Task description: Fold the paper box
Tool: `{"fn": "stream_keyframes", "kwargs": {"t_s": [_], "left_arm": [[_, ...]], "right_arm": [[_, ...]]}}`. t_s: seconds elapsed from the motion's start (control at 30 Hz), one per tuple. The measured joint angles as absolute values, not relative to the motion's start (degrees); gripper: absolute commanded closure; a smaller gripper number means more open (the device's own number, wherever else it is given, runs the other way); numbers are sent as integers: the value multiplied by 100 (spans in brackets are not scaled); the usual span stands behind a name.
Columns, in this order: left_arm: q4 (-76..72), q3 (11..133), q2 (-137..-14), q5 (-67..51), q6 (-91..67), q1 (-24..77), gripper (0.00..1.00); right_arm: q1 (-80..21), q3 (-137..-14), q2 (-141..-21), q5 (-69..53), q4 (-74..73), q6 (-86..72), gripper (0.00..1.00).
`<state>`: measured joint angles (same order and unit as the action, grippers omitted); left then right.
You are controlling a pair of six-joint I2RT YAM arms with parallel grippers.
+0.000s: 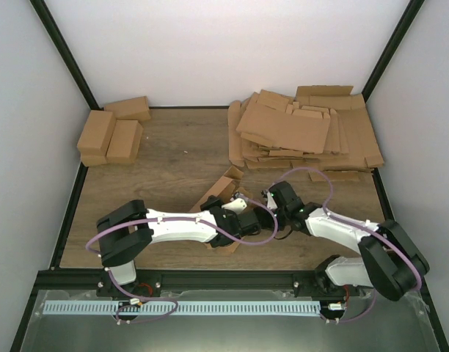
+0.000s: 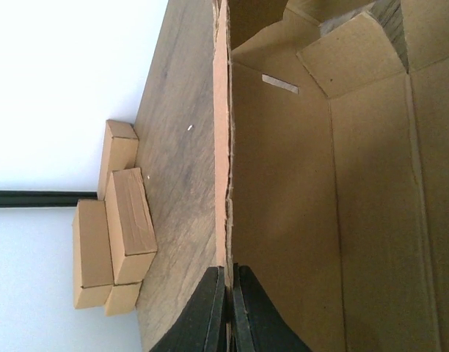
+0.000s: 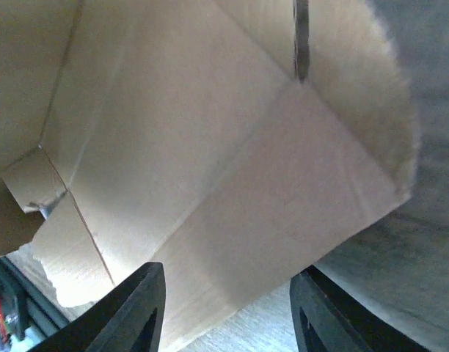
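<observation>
Clamping thin, creased brown cardboard of the paper box (image 2: 320, 220): left tool (image 2: 228, 271).

**Tally: one table, two arms, one open box, four closed ones, one heap**

One wooden table (image 1: 166, 161) carries two white-and-black arms, the left arm (image 1: 173, 226) and the right arm (image 1: 342, 231). Each arm trails one purple cable (image 1: 320, 176), two in all. There are two grippers, the left gripper (image 2: 229, 308) and the right gripper (image 3: 228, 308), each showing two dark fingers (image 3: 136, 308), so four fingers. One paper box (image 1: 221, 189) with loose flaps sits mid-table. Small closed cartons (image 1: 111, 132) at the far left corner number four in the left wrist view, though from above only three are plain. There is one heap (image 1: 298, 128) of flat cardboard sheets, too overlapped to count.
</observation>
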<state>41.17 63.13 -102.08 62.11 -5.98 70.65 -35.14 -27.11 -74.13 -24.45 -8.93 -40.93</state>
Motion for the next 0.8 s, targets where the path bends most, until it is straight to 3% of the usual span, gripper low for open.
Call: {"fn": "stream_keyframes", "kwargs": {"t_s": [0.2, 0.8], "left_arm": [[4112, 6272, -10208, 6287, -622, 7059, 96], [4115, 6239, -10038, 6331, -668, 7048, 96]], "right_arm": [[-3430, -3157, -7074, -1747, -1168, -3524, 54], [-2792, -3444, -7664, -1227, 969, -1868, 52]]}}
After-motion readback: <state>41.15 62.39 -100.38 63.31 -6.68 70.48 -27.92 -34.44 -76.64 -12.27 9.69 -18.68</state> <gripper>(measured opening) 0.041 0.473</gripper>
